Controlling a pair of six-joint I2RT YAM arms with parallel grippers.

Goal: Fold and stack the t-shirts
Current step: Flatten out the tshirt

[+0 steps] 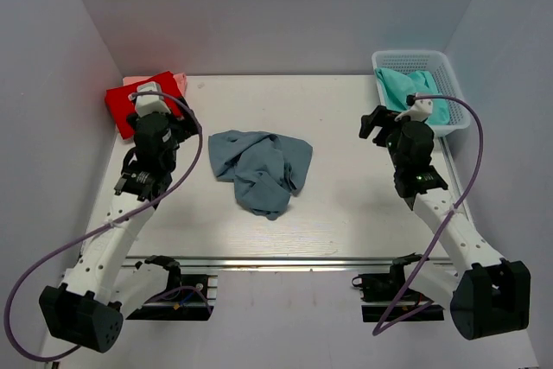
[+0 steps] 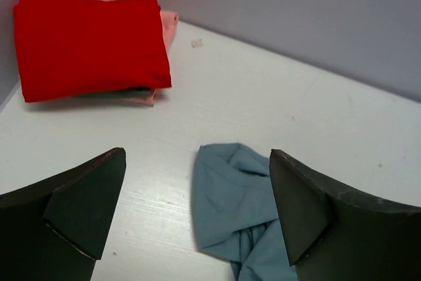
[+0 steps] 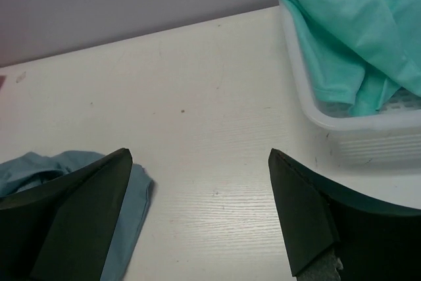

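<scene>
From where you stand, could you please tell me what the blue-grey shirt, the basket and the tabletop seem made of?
The blue-grey shirt looks like soft matte cloth, perhaps cotton knit: it slumps in loose folds. The basket seems moulded white plastic, faintly glossy, with mesh walls. The tabletop looks like white board with faint grain lines, painted or laminated I cannot tell.

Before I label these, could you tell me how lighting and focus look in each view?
Top external: even light, the table washed pale toward its front edge, with only a faint shadow around the blue-grey shirt. Left wrist: red shirt sharp, its own fingers nearly black. Right wrist: teal shirt and basket crisp, no glare.
</scene>
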